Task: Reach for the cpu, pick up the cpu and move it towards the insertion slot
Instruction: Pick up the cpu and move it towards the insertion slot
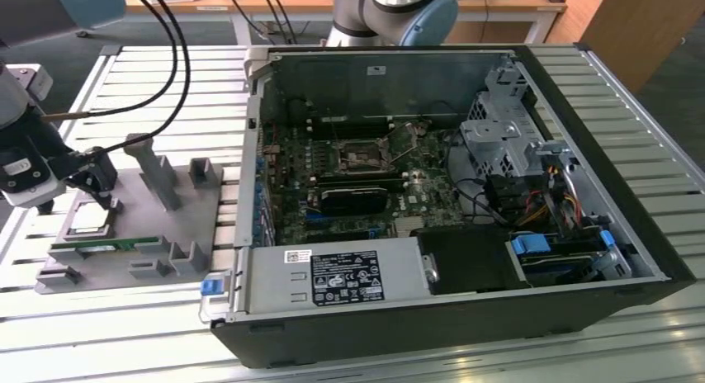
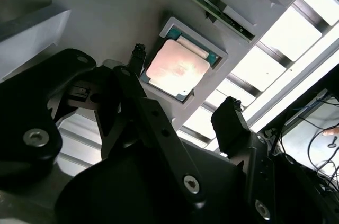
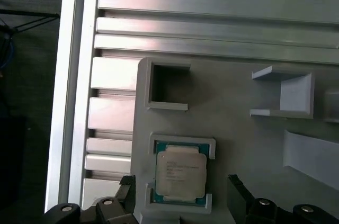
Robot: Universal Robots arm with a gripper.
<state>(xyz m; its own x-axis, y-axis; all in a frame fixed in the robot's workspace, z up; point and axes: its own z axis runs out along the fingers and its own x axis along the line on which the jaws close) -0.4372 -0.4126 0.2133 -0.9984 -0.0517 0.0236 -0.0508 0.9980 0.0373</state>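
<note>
Reach approx. done; cpu [image 3: 180, 173] not yet gripped.
Fingers [image 3: 241, 198] are held wide astride the cpu, seated in its grey holder [image 3: 238, 128] on the counter [image 3: 212, 1]; no contact is seen. Lift & carry to the insertion slot [image 1: 358, 156] are judged outstanding.

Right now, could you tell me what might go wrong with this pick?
The open gripper straddles the cpu, whose nest has raised corners; a finger could land on one. The cpu is thin and flat, so it may tilt when pinched. The insertion slot lies inside the case, whose walls could catch the gripper.
</note>
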